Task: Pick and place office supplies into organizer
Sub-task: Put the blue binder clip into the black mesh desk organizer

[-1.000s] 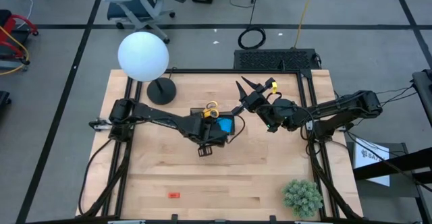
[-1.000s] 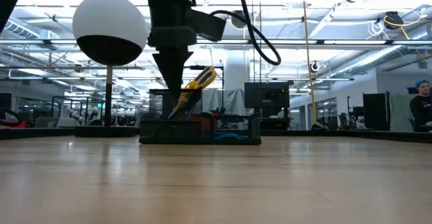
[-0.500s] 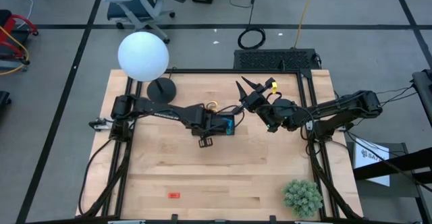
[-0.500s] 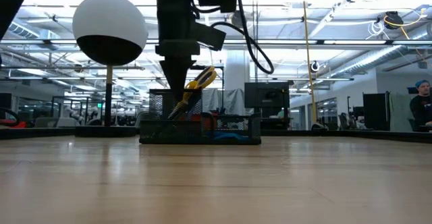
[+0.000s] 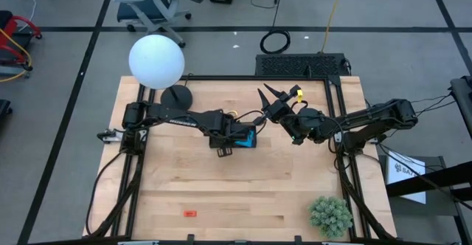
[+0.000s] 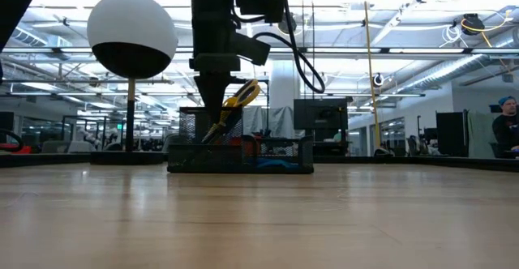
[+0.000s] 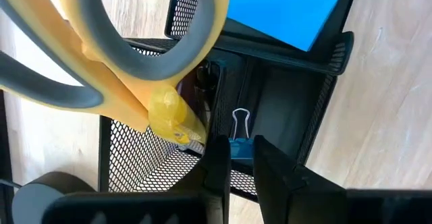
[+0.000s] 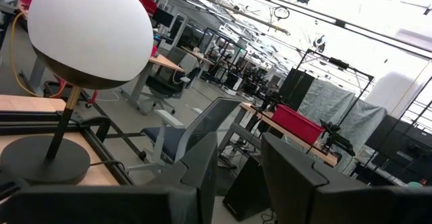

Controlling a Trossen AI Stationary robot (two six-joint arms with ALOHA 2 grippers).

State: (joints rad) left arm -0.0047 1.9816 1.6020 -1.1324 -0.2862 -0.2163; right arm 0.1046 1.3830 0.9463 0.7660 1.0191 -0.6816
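The black mesh organizer (image 5: 249,146) (image 6: 280,157) (image 7: 317,102) sits mid-table. Yellow-handled scissors (image 5: 231,116) (image 6: 237,103) (image 7: 128,62) stand tilted in its tall mesh compartment, handles up. The blue pad (image 5: 247,136) (image 7: 290,8) lies in another compartment. My left gripper (image 5: 221,143) (image 6: 212,125) (image 7: 241,158) points down over the organizer's left part, beside the scissors, shut on a small blue binder clip (image 7: 240,146). My right gripper (image 5: 270,91) (image 8: 239,170) hovers open beyond the organizer's far right corner. A tiny red piece (image 5: 190,214) lies near the table's near edge. My left gripper pinches the binder clip's blue body (image 7: 240,147) between its two fingertips (image 7: 217,158), coming from above and pointing down. The clip's wire handles (image 7: 240,121) stick out past the fingertips, toward the compartment floor. The clip is lifted clear.
A lamp with a white globe (image 5: 156,60) (image 6: 131,34) stands on its round black base (image 5: 175,99) at the far left. A green plant ball (image 5: 330,215) sits at the near right corner. Bare wood lies between the organizer and the near edge.
My left gripper has moved toward the table's far edge, from just near of the organizer to over its left compartments, keeping its height and staying shut. The scissors, pad and organizer have stayed put.
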